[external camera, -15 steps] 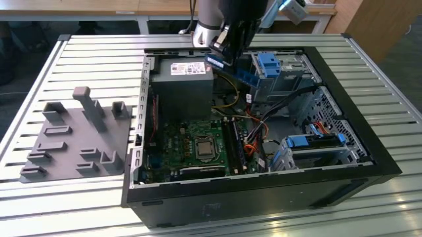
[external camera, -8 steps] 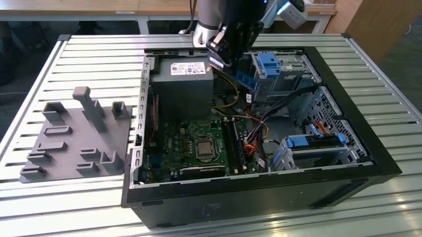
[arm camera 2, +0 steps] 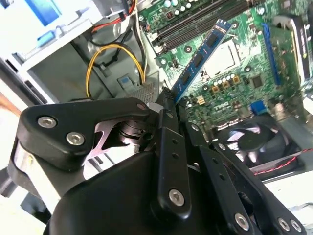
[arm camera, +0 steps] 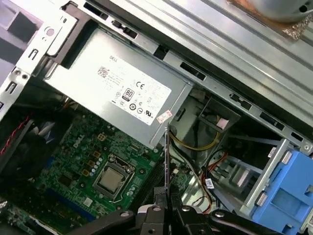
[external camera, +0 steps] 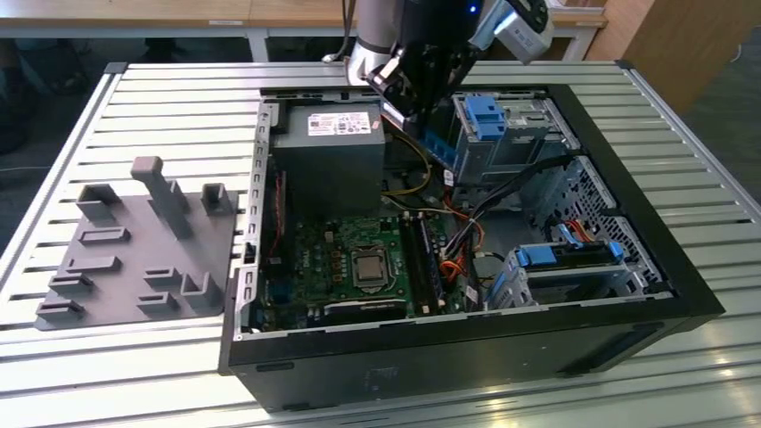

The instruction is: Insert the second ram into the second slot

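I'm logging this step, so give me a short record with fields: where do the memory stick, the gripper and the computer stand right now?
gripper: shut on the second ram
second ram: in the air over the open case, not seated
memory slots: on the motherboard, beside the processor socket
grey fixture plate: on the table, at the exterior view's left of the case
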You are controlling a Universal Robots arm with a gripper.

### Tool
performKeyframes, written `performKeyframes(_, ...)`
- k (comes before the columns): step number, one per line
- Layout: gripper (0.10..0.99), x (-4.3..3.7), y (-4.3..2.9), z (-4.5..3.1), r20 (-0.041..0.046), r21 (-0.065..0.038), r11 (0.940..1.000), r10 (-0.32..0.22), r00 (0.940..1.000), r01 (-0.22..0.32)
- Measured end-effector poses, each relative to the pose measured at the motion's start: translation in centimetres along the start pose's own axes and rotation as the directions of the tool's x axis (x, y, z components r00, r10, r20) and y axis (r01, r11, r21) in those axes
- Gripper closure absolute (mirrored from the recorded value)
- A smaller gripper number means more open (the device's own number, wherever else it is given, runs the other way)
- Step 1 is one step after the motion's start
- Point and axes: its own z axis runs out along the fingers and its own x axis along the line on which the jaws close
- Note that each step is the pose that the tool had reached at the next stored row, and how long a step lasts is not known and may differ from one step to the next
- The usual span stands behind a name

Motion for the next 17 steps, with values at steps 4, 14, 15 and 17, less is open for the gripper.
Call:
performKeyframes(4, 0.945, 0.00, -0.01, 0.19, 0.0027, 0.001, 0.9972, 0.075, 0.9972, -0.075)
performKeyframes(14, 0.945, 0.01, -0.03, 0.70, 0.0098, 0.003, 0.9673, 0.254, 0.9672, -0.254)
performKeyframes(15, 0.945, 0.01, -0.03, 0.75, 0.0105, 0.003, 0.9625, 0.271, 0.9625, -0.271)
performKeyframes(17, 0.945, 0.01, -0.03, 0.85, 0.0120, 0.003, 0.9519, 0.306, 0.9518, -0.307)
